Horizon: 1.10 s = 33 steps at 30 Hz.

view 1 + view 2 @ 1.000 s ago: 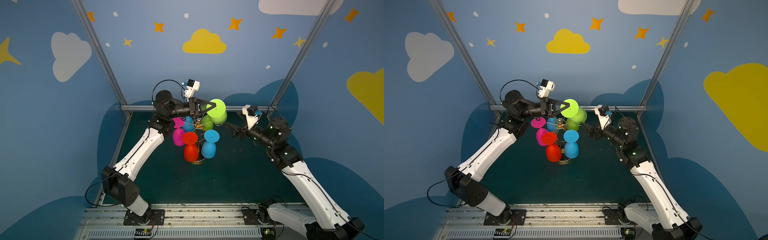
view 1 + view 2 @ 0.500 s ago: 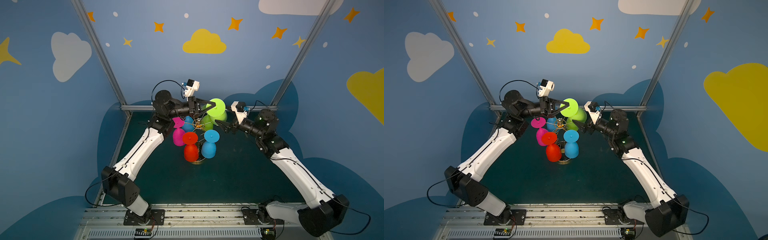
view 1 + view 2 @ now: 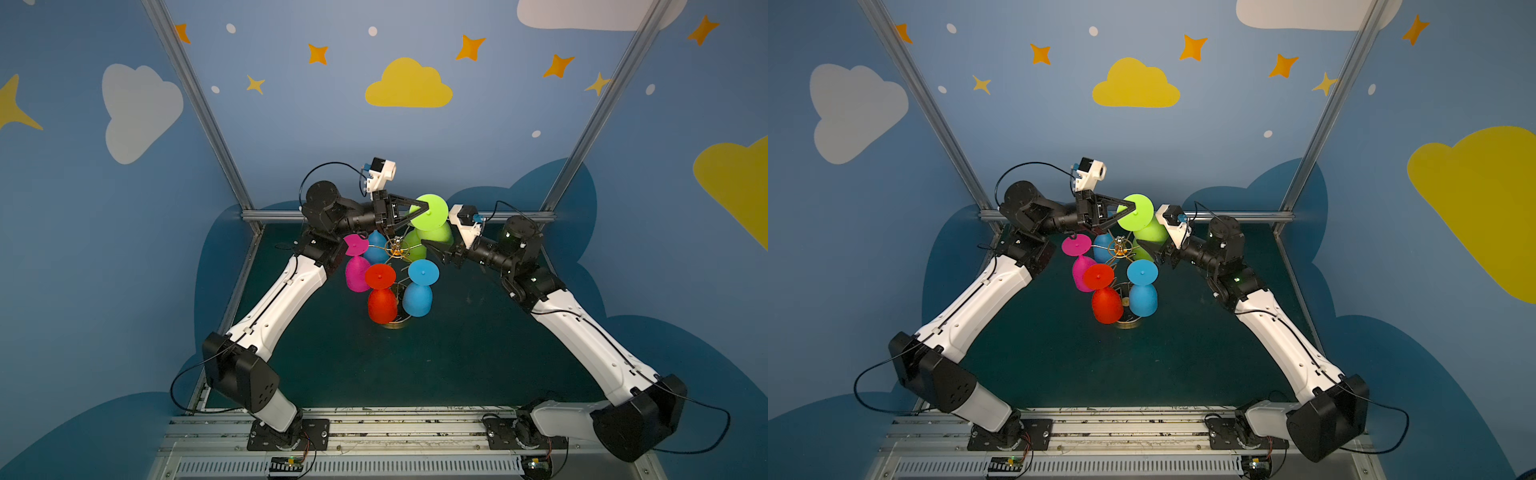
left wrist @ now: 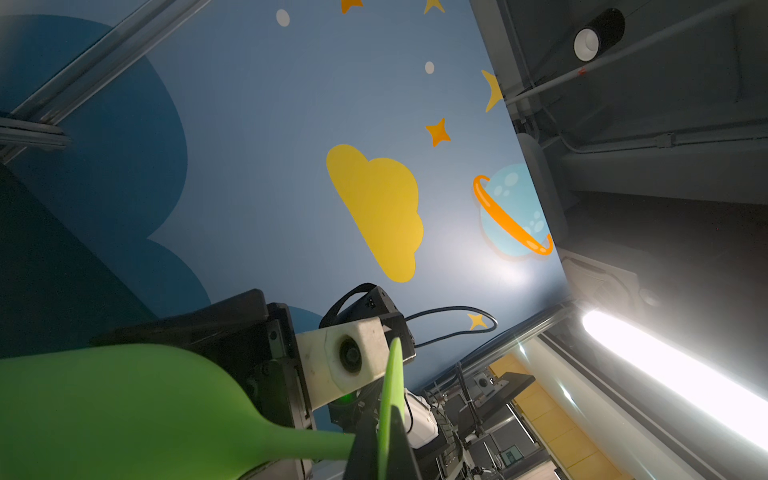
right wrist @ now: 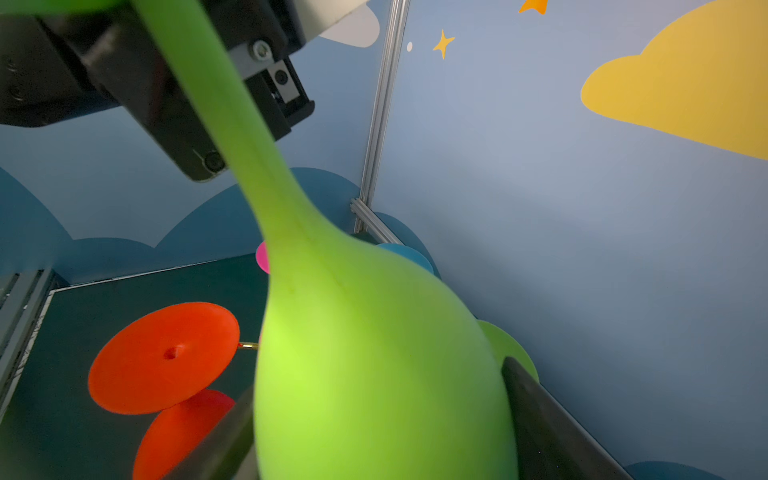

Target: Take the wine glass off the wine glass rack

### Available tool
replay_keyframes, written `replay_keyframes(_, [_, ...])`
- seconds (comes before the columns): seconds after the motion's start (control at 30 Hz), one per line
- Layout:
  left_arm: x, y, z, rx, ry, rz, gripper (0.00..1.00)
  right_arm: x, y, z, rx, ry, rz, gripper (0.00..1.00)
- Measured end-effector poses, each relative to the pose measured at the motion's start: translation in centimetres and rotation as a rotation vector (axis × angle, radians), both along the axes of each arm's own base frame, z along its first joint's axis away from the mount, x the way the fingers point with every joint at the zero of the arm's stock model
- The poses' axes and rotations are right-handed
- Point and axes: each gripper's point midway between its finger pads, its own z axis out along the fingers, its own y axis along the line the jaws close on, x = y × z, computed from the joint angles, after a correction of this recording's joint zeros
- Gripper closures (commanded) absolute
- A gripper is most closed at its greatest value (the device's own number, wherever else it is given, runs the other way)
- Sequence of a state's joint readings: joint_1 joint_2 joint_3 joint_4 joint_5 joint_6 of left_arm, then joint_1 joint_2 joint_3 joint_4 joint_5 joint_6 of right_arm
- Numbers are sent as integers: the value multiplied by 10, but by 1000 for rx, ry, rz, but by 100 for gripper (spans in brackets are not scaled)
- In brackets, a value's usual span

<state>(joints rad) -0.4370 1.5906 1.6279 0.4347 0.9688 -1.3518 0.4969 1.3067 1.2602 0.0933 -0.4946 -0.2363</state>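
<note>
The left end effector (image 3: 424, 206) is pinched shut on the green glass (image 3: 435, 217) at its foot, near the rack (image 3: 395, 248). The right end effector (image 3: 435, 250) straddles the bowl, but I cannot tell whether it grips.

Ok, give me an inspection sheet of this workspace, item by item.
Surface: dark green mat, no spills seen.
Job's things: wire rack with pink glass, red glass, blue glass and others hanging upside down; green glass sits higher than the rest.
Clutter: nothing seen.
Grippers: left gripper shut on the green glass's stem by its foot; right gripper straddles its bowl, contact unclear.
Cables: black cable loops at each arm's base, away from the rack.
Surroundings: blue walls with clouds and stars; metal frame posts.
</note>
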Motion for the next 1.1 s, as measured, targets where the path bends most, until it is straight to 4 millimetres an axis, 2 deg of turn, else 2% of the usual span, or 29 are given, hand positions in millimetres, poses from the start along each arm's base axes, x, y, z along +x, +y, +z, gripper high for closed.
replay_keyframes(0.03, [0, 0, 0, -1, -2, 1, 88, 0, 1, -1, -2, 5, -3, 45])
replay_keyframes(0.13, [1, 0, 0, -1, -20, 8, 69, 0, -1, -1, 4, 21, -26, 55])
replay_keyframes(0.27, [2, 0, -5, 12, -47, 20, 31, -3, -12, 5, 15, 39, -81, 66])
replay_keyframes(0.4, [6, 0, -11, 25, -67, 46, 19, -7, -26, 10, 20, 67, -148, 73])
replay_keyframes(0.5, [13, 2, -18, 36, -92, 86, 17, -10, -39, 9, 11, 109, -209, 77])
replay_keyframes(0.7, [32, 10, -42, 117, -241, 260, 18, -20, -62, 12, -17, 210, -308, 82])
replay_keyframes(0.8, [38, 16, -47, 183, -403, 385, 21, -26, -71, 16, -28, 264, -343, 83])
replay_keyframes(0.9, [36, 20, -48, 250, -625, 516, 24, -33, -77, 19, -42, 316, -359, 85])
replay_keyframes(1.1, [37, 22, -40, 324, -994, 665, 29, -38, -76, 14, -85, 409, -364, 88])
